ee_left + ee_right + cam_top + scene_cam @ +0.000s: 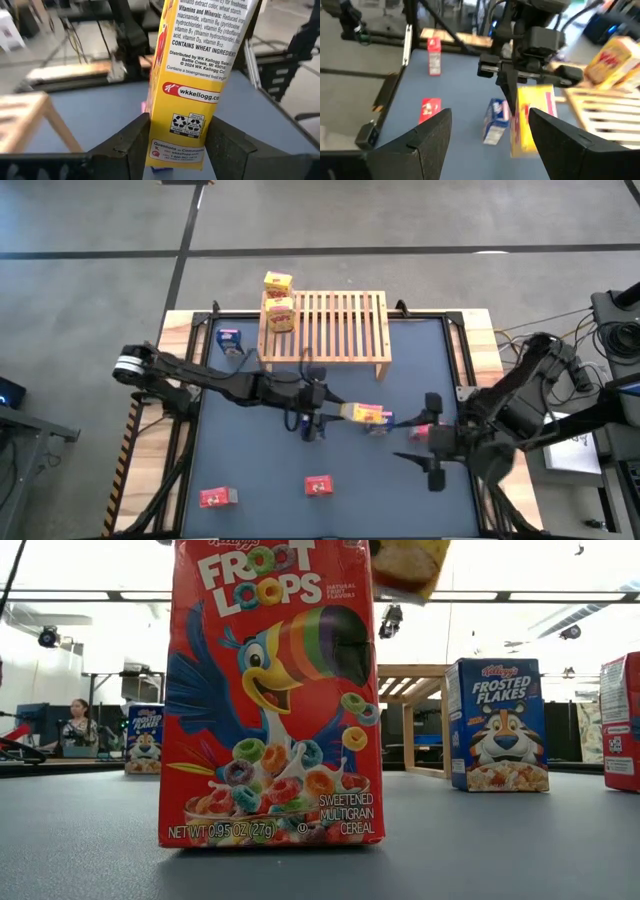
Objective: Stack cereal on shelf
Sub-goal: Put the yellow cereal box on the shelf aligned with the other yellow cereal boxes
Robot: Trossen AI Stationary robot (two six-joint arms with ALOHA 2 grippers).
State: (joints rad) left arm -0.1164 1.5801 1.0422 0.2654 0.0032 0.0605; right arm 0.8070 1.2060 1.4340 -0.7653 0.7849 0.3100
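My left gripper (338,413) is over the table's middle, shut on a yellow cereal box (370,415) that shows at the low view's top (410,565). My right gripper (490,145) is open near the table's right edge (422,444), with nothing between its fingers, and faces the held box. The wooden slatted shelf (340,330) stands at the far middle. Two yellow boxes (280,312) are at its left end. A blue box (495,120) stands on the table by the left gripper. My left gripper pinches the yellow box between its two fingers (132,142), one on each broad face, at one end of the box (175,150). A narrow printed side faces the wrist camera. The box reaches on past the fingertips toward the table's right and is clear of the table.
Two red boxes (217,497) (319,486) stand near the front edge; the middle one fills the low view (270,690). Another blue box (230,340) stands left of the shelf. A small red box (420,430) is by the right gripper. A person sits far behind the table (78,725).
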